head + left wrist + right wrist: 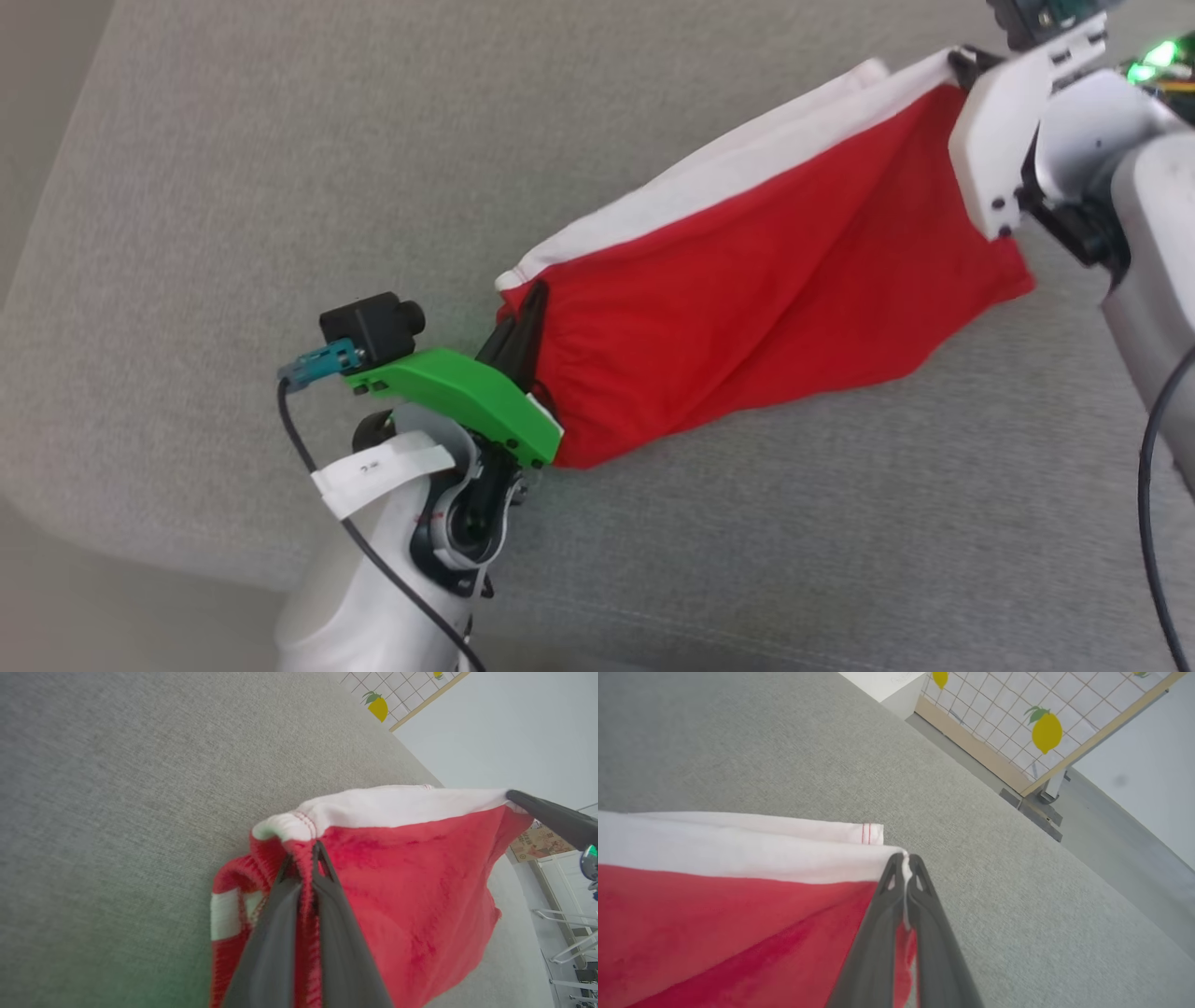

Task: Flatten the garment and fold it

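— Where are the shorts [747,308], and which way do they run?

— They're stretched between the two grippers over the grey fabric surface [233,168]. In the head view their long axis slants from lower left to upper right. The gathered waistband [261,854] is at the lower-left end and the leg hem [866,833] at the upper-right end. The white stripe [747,168] runs along the top edge, with red cloth sagging below it.

— And the grips?

— The left gripper [525,322] is pinched tight on the waistband, with red cloth squeezed between its fingers. The right gripper [905,863] is clamped on the white corner by the hem, with a sliver of fabric between its tips.

— Anything you can't see?

— In the head view the right arm's white casing [999,140] covers the top-right corner of the shorts and most of that gripper's fingers. The left wrist view cuts the cloth off at its bottom edge. I cannot tell whether the sagging lower edge touches the surface.
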You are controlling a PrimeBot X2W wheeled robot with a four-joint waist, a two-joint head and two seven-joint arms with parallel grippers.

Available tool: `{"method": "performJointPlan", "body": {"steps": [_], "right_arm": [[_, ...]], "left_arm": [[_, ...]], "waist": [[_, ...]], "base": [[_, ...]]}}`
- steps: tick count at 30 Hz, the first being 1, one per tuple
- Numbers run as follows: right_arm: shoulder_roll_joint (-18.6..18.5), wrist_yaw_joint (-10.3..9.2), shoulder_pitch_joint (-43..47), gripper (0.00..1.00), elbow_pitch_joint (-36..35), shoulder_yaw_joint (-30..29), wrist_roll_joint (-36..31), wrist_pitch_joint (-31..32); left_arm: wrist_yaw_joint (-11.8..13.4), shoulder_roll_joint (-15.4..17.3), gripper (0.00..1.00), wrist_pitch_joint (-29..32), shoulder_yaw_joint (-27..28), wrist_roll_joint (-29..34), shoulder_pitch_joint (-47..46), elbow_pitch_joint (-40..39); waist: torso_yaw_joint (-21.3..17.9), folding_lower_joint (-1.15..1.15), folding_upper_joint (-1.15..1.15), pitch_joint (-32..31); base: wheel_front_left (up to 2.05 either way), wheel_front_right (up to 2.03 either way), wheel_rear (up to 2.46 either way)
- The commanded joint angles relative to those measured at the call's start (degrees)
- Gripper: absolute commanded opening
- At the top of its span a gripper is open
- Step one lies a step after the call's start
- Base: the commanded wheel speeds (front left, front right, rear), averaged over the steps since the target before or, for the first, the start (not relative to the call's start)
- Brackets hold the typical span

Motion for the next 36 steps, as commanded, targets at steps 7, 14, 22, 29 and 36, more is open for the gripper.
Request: {"method": "performJointPlan", "body": {"steps": [7,14,22,29,36], "right_arm": [[0.0,-0.12,-7.1,0.00,10.2,6.1,1.3,0.9],[0.1,-0.12,-10.0,0.00,16.2,9.9,5.4,4.7],[0.2,-0.12,-8.6,1.00,17.8,9.7,10.3,1.5],[0.7,-0.12,-2.8,1.00,17.0,7.6,14.1,-7.2],[0.7,-0.12,3.3,1.00,16.4,3.1,15.7,-15.5]], "left_arm": [[-1.4,-1.3,0.00,-2.5,-2.3,-0.8,-3.3,4.1],[-2.0,-1.5,0.00,-3.2,-4.3,-2.4,-3.8,5.9],[-3.1,-1.4,1.00,-6.7,-4.6,-2.7,-2.7,5.8],[-3.4,1.0,1.00,-13.6,-2.3,-0.4,1.4,3.9],[-1.4,3.7,1.00,-17.0,0.8,9.5,3.5,2.5]], "waist": [[6.3,0.00,0.00,7.0],[6.8,0.00,0.00,7.4],[5.6,0.00,0.00,3.1],[3.8,0.00,0.00,-3.5],[3.5,0.00,0.00,-7.4]], "base": [[0.00,0.00,0.00],[0.00,0.00,0.00],[0.00,0.00,0.00],[0.00,0.00,0.00],[0.00,0.00,0.00]]}}
